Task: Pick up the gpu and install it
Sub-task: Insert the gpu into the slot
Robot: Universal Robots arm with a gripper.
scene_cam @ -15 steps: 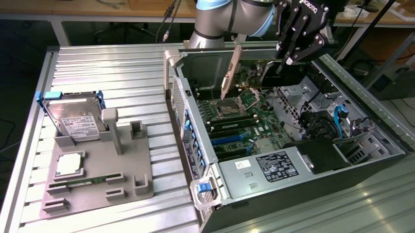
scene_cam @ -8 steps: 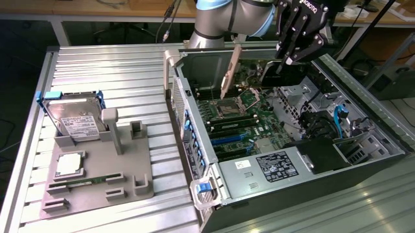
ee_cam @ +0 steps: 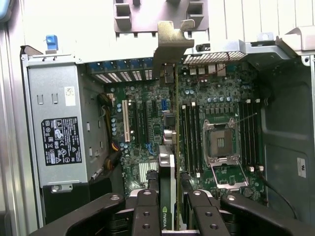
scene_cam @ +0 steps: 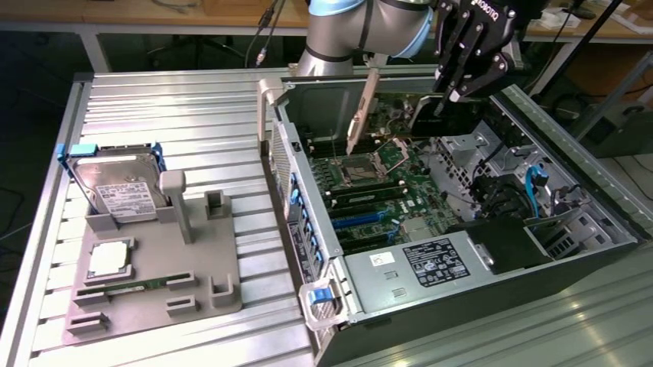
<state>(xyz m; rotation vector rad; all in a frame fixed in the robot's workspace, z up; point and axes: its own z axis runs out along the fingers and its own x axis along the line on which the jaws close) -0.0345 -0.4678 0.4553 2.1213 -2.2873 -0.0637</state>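
My gripper (scene_cam: 450, 93) is shut on the gpu (scene_cam: 441, 115), a thin dark card held on edge above the open computer case (scene_cam: 306, 252). Its silver end bracket (scene_cam: 359, 115) hangs down toward the case's slotted rear panel. In the wrist view the gpu (ee_cam: 167, 164) appears edge-on between my fingers (ee_cam: 146, 209), with the bracket (ee_cam: 172, 42) at its far end and my gripper (ee_cam: 168, 199) clamped on it. The card is lined up over the motherboard (ee_cam: 140, 123) beside the memory slots, still above the board and apart from it.
An empty CPU socket (ee_cam: 220, 142) and the power supply (scene_cam: 433, 260) lie inside the case. On the exterior view's left, a grey fixture (scene_cam: 209, 294) carries a hard drive (scene_cam: 122, 191), a processor chip (scene_cam: 109, 260) and a green memory stick (scene_cam: 133, 287).
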